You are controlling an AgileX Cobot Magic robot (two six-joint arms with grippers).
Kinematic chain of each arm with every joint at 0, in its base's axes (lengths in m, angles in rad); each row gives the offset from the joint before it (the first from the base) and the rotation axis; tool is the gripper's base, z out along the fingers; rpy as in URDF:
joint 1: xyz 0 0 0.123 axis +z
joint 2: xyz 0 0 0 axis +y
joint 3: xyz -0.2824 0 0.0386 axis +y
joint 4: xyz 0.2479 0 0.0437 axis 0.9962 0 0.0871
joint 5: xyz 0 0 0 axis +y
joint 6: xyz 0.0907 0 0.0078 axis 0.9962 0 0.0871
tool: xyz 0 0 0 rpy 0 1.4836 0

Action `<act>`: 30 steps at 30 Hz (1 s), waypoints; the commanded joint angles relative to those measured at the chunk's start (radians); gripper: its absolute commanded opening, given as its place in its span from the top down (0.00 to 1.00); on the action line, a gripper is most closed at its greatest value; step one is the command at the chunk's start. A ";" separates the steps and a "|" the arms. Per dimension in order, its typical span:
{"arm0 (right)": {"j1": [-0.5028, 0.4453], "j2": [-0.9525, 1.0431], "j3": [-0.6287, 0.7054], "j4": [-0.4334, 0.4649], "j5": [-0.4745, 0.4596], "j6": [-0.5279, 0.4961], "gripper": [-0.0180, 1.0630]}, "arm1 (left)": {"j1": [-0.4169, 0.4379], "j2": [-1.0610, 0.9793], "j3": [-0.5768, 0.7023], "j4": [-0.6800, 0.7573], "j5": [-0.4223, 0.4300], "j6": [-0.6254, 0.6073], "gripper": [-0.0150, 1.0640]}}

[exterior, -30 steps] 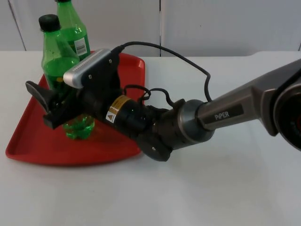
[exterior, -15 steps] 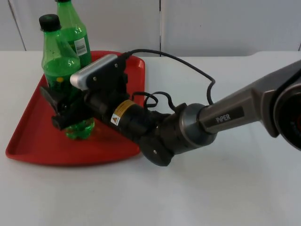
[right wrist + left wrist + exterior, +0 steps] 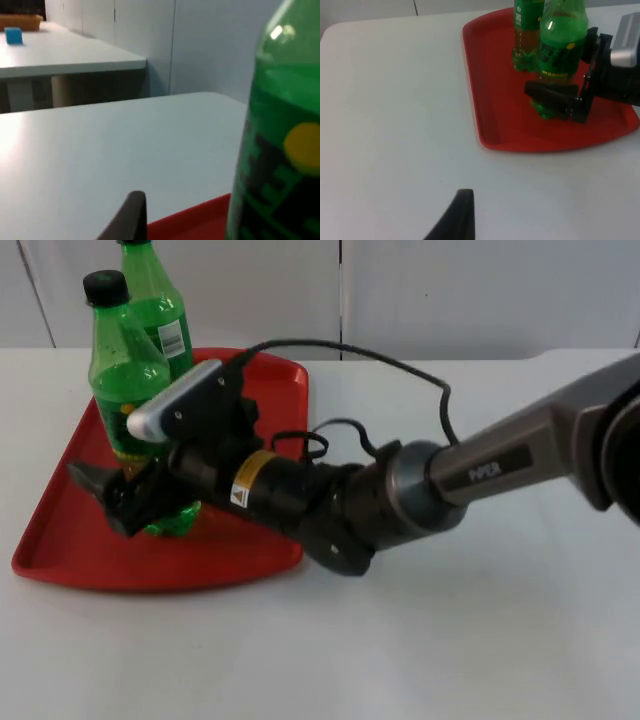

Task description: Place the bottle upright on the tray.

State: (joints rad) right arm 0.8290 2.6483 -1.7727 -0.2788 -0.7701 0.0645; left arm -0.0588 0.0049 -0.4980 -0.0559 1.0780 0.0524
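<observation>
across the white table top (image 3: 470, 640), which runs back to a grey partition wall (image 3: 480, 290), you have a red tray (image 3: 60, 530) sitting at the left side. through the right wrist view you can also make out another white table (image 3: 60, 55) further back in the room with a small blue block (image 3: 13, 36) on it. on the tray stand two green bottles, both upright: the near bottle with the black cap (image 3: 122, 380) and a second green bottle (image 3: 160, 300) just behind it at the tray's far edge. your right arm reaches low across the table from the right, roughly level, and its right gripper (image 3: 125, 495) sits at the near bottle's lower body with one finger (image 3: 552, 95) on each side; you cannot tell whether the jaws press on it or stand just clear. your left gripper (image 3: 460, 215) waits over bare table, well apart from the tray.
</observation>
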 commanded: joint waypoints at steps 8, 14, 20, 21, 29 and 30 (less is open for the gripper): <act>0.007 -0.133 0.002 -0.007 0.363 0.060 0.01 | 0.000 -0.005 0.003 -0.003 -0.002 -0.006 0.01; 0.009 -0.186 0.002 -0.007 0.546 0.086 0.01 | 0.000 -0.005 0.003 -0.003 -0.002 -0.006 0.01; 0.033 -0.225 0.002 -0.007 0.666 0.086 0.01 | 0.000 -0.005 0.003 -0.003 -0.002 -0.006 0.01; 0.033 -0.225 0.002 -0.007 0.666 0.086 0.01 | 0.000 -0.005 0.003 -0.003 -0.002 -0.006 0.01; 0.055 -0.247 0.002 -0.005 0.797 0.086 0.01 | 0.000 -0.005 0.003 -0.003 -0.002 -0.006 0.01; 0.055 -0.247 0.002 -0.005 0.797 0.086 0.01 | 0.000 -0.005 0.003 -0.003 -0.002 -0.006 0.01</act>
State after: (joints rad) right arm 0.8785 2.4209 -1.7727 -0.2806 0.0087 0.1455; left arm -0.0588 0.0049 -0.4980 -0.0559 1.0780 0.0524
